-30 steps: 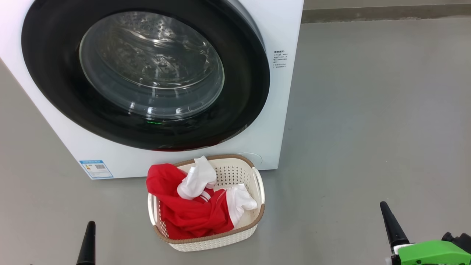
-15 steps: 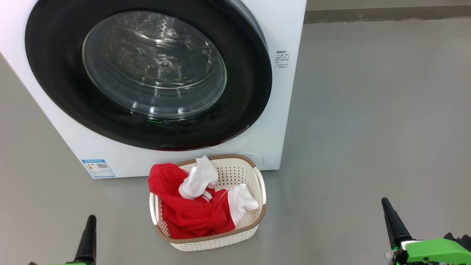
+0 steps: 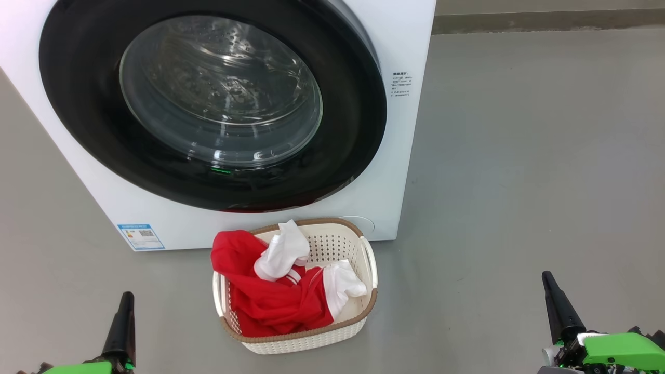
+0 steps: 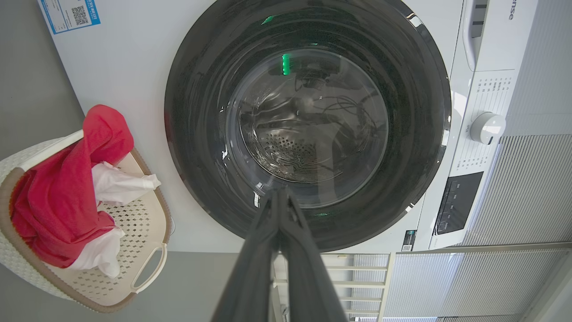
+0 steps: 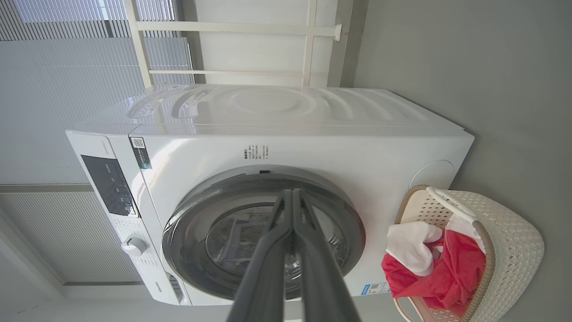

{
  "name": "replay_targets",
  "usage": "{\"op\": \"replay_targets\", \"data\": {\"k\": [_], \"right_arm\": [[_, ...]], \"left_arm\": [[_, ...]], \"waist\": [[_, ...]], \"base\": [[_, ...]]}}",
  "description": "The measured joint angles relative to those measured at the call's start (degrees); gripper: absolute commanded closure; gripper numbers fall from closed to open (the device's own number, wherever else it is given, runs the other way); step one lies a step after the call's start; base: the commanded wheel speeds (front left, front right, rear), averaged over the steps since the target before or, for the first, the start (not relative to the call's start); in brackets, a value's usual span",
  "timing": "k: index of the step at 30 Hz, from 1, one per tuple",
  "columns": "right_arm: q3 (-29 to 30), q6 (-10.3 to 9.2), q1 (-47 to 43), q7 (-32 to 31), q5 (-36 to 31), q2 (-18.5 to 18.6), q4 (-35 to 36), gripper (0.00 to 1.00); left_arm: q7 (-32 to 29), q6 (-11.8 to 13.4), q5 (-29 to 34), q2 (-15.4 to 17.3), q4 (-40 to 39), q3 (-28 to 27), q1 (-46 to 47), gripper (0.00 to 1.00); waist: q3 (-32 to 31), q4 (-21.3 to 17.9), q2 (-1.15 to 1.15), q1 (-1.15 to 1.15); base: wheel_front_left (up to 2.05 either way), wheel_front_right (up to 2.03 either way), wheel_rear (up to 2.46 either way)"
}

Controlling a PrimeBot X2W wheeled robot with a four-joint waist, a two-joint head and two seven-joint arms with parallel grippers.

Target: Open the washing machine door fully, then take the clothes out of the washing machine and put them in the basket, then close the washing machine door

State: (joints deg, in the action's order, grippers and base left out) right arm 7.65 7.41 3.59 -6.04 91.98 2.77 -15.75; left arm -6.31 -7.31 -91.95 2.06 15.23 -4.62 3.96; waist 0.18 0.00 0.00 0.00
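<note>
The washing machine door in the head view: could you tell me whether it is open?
No, the washing machine door lies shut, flat against the white washing machine front.

Only thing I can half-read is "sense", the tail of the grey brand lettering [image 4: 512,10] on the washing machine [image 4: 125,89], at 1 o'clock in the left wrist view. A blue label [image 3: 140,237] with a QR code sits at 7 o'clock from the washing machine door [image 3: 78,130], print too small for me. Same for the black text block [image 3: 401,84] at 3 o'clock from it and the QR sticker [image 5: 140,152] beside the control panel [image 5: 109,185].
</note>
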Motion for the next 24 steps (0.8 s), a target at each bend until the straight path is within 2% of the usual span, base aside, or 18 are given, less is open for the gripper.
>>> {"op": "replay_targets", "data": {"k": [24], "right_arm": [[0.1, -0.01, 0.0, 0.0, 0.0, -0.1, 0.0, 1.00]], "left_arm": [[0.0, 0.0, 0.0, -0.1, 0.0, 0.0, 0.0, 1.00]], "waist": [[0.0, 0.0, 0.00, 0.00]], "base": [[0.00, 0.00, 0.00]]}}
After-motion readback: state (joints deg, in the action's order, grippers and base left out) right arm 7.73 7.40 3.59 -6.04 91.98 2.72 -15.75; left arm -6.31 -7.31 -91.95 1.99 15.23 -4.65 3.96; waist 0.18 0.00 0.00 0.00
